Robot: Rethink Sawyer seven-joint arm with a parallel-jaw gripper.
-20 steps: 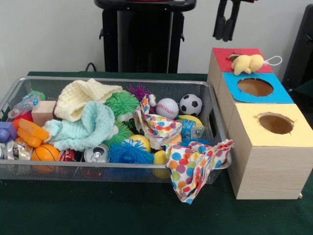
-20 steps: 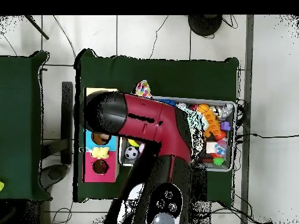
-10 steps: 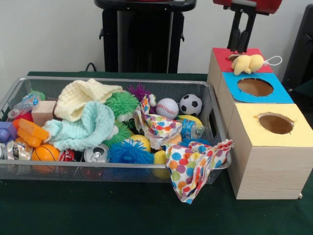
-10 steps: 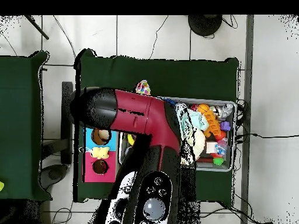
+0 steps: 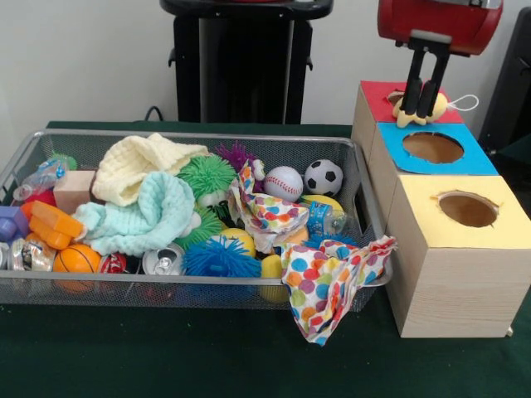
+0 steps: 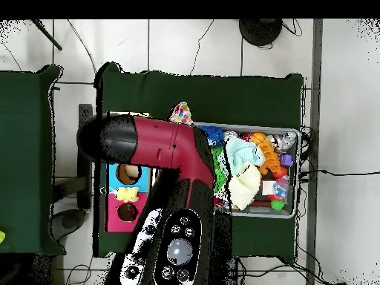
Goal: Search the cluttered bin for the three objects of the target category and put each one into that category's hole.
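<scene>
A small yellow plush toy (image 5: 440, 104) with a white loop lies on top of the red box (image 5: 375, 94), beside its hole; in the overhead view the plush toy (image 6: 128, 194) sits between two holes. My gripper (image 5: 421, 104) hangs straight down over the boxes, its dark fingers (image 5: 412, 87) together and in the air in front of the toy. It is closed, with nothing lifted. The red arm (image 6: 167, 148) hides the gripper in the overhead view. The wire bin (image 5: 166, 135) holds cloths, balls, spiky toys, cans and blocks.
A blue box (image 5: 485, 159) and a yellow box (image 5: 423, 207), each with a round hole, stand in a row in front of the red one. A spotted cloth (image 5: 332, 278) hangs over the bin's near right corner. Dark green cloth covers the table.
The gripper has come down and moved right above the boxes. The arm has shifted a little over the boxes in the overhead view. The bin's contents have not moved.
</scene>
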